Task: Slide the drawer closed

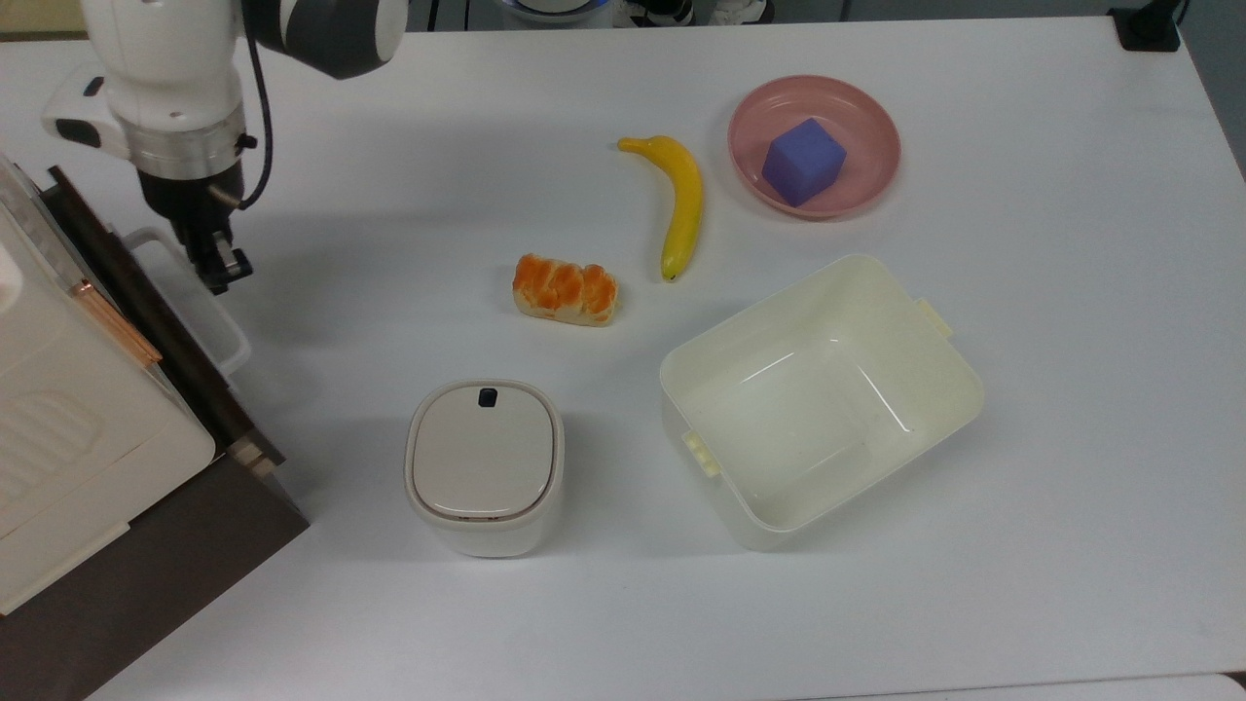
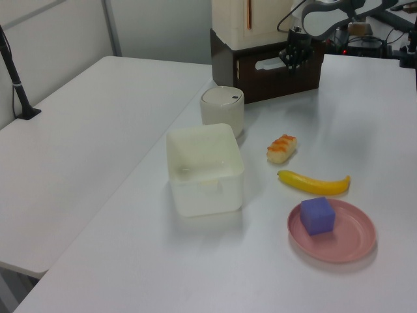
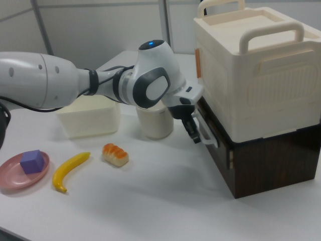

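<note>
The drawer (image 1: pixel 146 307) sits in the dark brown cabinet (image 1: pixel 165 574) at the top view's left edge, under a big cream box (image 3: pixel 256 65). It looks pushed almost fully in: its dark front is nearly flush with the cabinet face, and only its white loop handle (image 1: pixel 195 302) sticks out over the desk (image 1: pixel 1022 389). The claw (image 1: pixel 222 271) is right at the outer bar of that handle, touching it or just beside it. Its fingers look close together, with nothing clamped between them.

The main risk, as a judgement, is pushing on after the drawer meets its stop. That could shove the whole cabinet along the desk, or strain the thin handle. The claw also presses near one end of the handle rather than its middle, so an off-centre push could skew the drawer and jam it short of shut. A fingertip could also slip off the bar and catch inside the loop when the arm pulls away.

Nothing stands between the claw and the drawer. A white lidded bin (image 1: pixel 484 465) is near the cabinet's corner. A bun (image 1: pixel 566 290), a banana (image 1: pixel 678 202), a cream tub (image 1: pixel 820 399) and a pink plate (image 1: pixel 871 117) holding a purple block (image 1: pixel 802 161) lie well apart from the drawer.
</note>
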Robot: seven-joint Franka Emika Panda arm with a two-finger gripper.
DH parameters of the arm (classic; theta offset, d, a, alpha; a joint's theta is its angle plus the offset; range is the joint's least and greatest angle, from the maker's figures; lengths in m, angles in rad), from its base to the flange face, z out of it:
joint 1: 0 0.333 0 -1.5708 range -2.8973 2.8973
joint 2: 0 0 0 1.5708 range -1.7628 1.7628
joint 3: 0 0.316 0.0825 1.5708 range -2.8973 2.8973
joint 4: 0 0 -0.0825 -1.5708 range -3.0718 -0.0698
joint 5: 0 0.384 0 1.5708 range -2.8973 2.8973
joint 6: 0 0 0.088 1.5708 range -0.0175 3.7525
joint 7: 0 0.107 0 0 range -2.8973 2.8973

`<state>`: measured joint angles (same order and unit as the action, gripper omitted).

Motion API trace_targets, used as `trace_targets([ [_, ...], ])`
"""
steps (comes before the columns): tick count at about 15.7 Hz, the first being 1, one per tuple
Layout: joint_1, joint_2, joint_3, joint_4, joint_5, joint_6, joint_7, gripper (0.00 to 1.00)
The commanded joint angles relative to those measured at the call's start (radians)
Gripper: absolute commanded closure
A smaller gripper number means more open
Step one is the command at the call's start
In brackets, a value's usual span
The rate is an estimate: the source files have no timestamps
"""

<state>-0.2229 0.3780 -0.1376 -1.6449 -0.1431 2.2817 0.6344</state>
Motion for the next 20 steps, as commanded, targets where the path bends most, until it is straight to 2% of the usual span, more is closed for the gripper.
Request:
trace_targets([
  [1,-0.013,0.055,-0.008,0.056,-0.038,0.051,0.013,1.0],
  [5,-0.026,0.059,-0.008,0.073,-0.041,0.065,0.01,1.0],
  [11,-0.015,0.056,0.007,0.071,-0.082,0.062,-0.03,1.0],
  [14,0.002,0.03,0.056,0.063,-0.072,0.038,-0.12,1.0],
  [20,0.004,-0.066,0.19,0.053,-0.053,-0.163,-0.249,1.0],
])
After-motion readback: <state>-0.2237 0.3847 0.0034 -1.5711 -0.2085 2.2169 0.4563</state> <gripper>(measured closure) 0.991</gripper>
